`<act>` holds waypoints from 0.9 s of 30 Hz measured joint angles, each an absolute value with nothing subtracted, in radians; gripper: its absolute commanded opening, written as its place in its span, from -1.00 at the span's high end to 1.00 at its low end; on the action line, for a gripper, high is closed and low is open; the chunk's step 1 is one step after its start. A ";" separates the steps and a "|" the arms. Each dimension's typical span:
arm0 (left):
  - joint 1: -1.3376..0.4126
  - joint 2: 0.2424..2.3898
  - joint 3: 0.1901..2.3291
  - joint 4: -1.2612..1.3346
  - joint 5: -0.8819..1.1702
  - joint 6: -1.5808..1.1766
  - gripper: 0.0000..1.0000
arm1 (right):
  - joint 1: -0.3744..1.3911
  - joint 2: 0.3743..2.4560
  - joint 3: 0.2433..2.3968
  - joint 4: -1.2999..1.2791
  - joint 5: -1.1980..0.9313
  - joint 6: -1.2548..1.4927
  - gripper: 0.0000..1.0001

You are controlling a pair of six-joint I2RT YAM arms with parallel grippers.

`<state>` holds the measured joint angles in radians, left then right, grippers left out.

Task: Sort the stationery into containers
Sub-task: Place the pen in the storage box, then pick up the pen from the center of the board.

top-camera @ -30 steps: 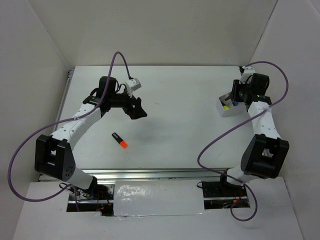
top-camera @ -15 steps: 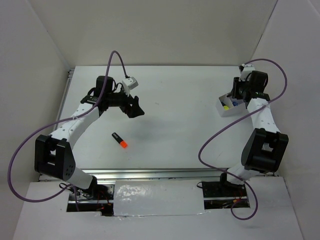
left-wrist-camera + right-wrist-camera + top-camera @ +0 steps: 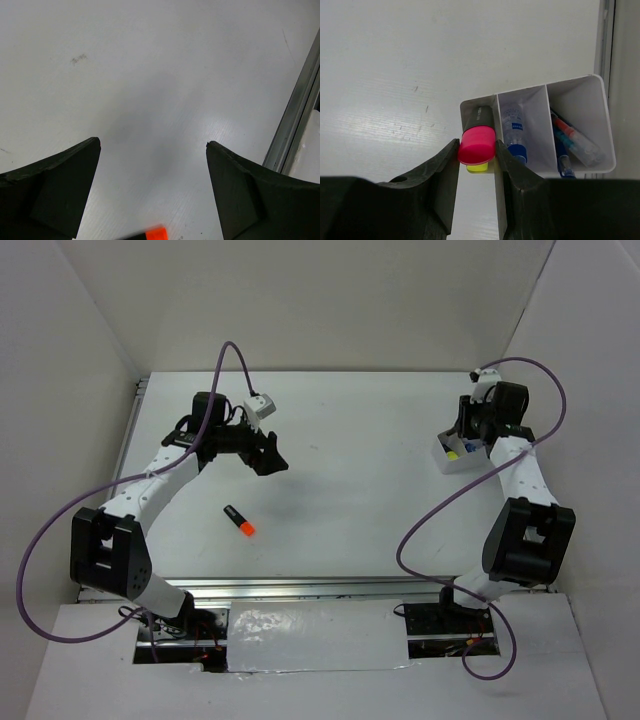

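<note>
My right gripper [image 3: 476, 145] is shut on a black highlighter with a pink end [image 3: 477, 142], held over the leftmost compartment of the white box [image 3: 577, 85]. A yellow-ended highlighter [image 3: 478, 168] lies in that compartment beneath it. The middle compartment holds a clear blue-capped marker [image 3: 514, 127], and the right one holds red and blue pens [image 3: 570, 140]. In the top view the box [image 3: 446, 466] sits at the right, under my right gripper [image 3: 468, 433]. An orange-ended highlighter [image 3: 239, 521] lies on the table, a little in front of my open left gripper [image 3: 270, 458]. Its orange tip [image 3: 156, 233] shows below the open left gripper [image 3: 152, 145].
A metal rail [image 3: 320, 588] runs along the table's near edge and another [image 3: 135, 415] along its left side. White enclosure walls rise at the back and both sides. The box stands close to the right wall.
The left gripper has drawn back slightly to the left, staying open. The right wrist has shifted a little left over the box, still holding the pink highlighter.
</note>
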<state>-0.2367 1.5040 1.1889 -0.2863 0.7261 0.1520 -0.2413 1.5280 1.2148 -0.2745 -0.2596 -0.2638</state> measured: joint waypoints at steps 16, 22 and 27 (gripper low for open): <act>-0.170 1.546 1.189 -0.321 0.727 0.185 -0.99 | -0.233 1.528 1.157 -0.292 -0.234 -0.277 -0.04; -0.128 1.577 1.225 -0.492 0.747 0.451 -0.88 | -0.228 1.499 1.158 -0.324 -0.268 -0.263 -0.12; -0.109 1.618 1.287 -0.784 0.731 0.904 -0.80 | -0.220 1.441 1.165 -0.357 -0.316 -0.235 -0.12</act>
<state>-0.1089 1.6176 1.2873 -0.7837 0.7307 0.9039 -0.2199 1.4414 1.1648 -0.3569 -0.3161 -0.2352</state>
